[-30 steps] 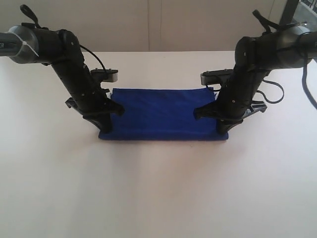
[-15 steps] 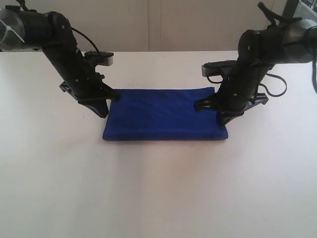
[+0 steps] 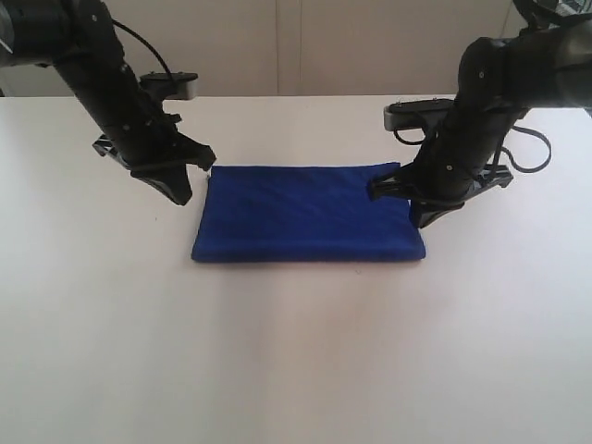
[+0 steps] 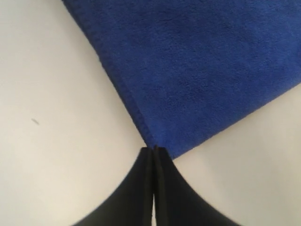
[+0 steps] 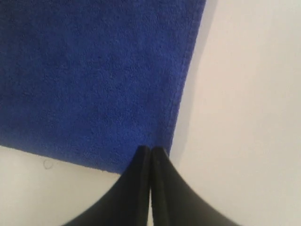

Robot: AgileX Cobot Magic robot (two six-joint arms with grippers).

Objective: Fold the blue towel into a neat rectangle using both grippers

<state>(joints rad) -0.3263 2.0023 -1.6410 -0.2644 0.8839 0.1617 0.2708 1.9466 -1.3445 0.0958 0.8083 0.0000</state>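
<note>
White table: fills most of the exterior view, with a pale wall behind its far edge.

Blue towel: lies flat on the table as a tidy rectangle, its long sides running left to right, around the middle of the table between the two arms. Its surface shows only faint creases. Both wrist views show its soft nap and stitched hem ().

Left arm: black, reaching down from the upper left of the exterior view and ending just beside the towel's far left corner.

Right arm: black, reaching down from the upper right, with a looped cable at its side, and ending at the towel's right-hand short edge.

Left gripper: fingers pressed together with nothing between them. In the left wrist view the joined tips sit at a corner of the towel; whether they touch the cloth cannot be told.

Right gripper: fingers likewise pressed together and empty. In the right wrist view the tips sit at the hem near a corner; contact cannot be told.

Dark speck: a small mark on the bare table, well apart from the towel.
</note>
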